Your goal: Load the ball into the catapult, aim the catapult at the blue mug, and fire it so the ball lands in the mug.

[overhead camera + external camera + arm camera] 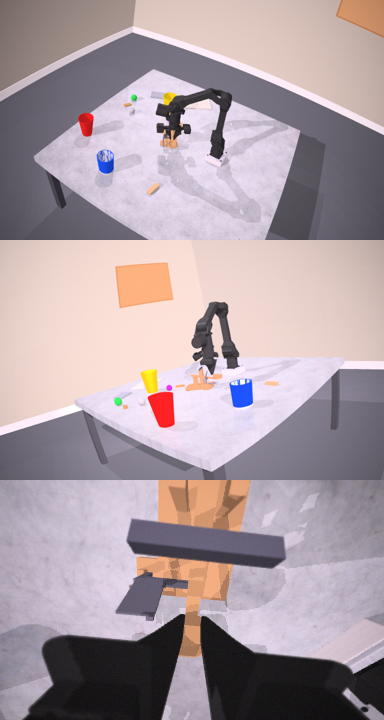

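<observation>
Directly beneath the black parallel-jaw gripper (172,138) (211,373) (192,616): one orange catapult (162,144) (198,387) (200,495), set on the table. Its long axis runs from the cupped end of the throwing beam, by the fingertips, out toward the yellow side of the table; the blue mug lies well off that line. Gripper: slightly open, fingertips apart, the beam showing between them in the wrist view.

Containers, three, upright: blue mug (105,163) (241,393), streaked white inside, and red tapered cup (86,125) (163,410), both well apart from the gripper; yellow tapered cup (170,98) (149,381), past the gripper, contents unclear.

Balls, three: purple (168,120) (169,387), nearest the gripper; pale grey (131,110) (141,401) and green (133,97) (118,401), farther out.
</observation>
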Action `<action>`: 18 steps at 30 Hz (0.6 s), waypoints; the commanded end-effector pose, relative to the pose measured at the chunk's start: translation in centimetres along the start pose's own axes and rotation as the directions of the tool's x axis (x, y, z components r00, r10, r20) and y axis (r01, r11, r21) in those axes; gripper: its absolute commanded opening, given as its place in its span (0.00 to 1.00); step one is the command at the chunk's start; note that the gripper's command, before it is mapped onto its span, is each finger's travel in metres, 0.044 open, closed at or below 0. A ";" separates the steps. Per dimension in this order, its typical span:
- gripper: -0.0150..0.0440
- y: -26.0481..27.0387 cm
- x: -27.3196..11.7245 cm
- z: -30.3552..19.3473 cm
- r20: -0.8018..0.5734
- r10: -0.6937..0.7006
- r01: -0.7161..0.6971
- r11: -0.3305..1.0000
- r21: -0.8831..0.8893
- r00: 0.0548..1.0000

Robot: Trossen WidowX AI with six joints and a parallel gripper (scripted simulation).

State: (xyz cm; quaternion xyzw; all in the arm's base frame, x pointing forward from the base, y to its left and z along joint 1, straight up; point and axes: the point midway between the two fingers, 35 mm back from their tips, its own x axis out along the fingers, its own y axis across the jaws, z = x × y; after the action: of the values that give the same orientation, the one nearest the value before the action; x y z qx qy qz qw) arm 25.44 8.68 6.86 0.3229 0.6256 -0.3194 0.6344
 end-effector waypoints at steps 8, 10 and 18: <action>0.83 0.1 -2.0 -1.0 -0.001 0.005 -0.005 1.000 -0.009 1.000; 0.92 0.2 -4.7 -1.0 -0.001 0.008 -0.008 1.000 -0.009 1.000; 1.00 -0.2 -9.0 -0.9 -0.001 0.011 -0.011 1.000 -0.006 1.000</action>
State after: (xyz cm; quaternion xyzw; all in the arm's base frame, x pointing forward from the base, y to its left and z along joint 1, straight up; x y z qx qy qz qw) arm 24.55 9.51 16.41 0.3278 0.6220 -0.3101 0.6399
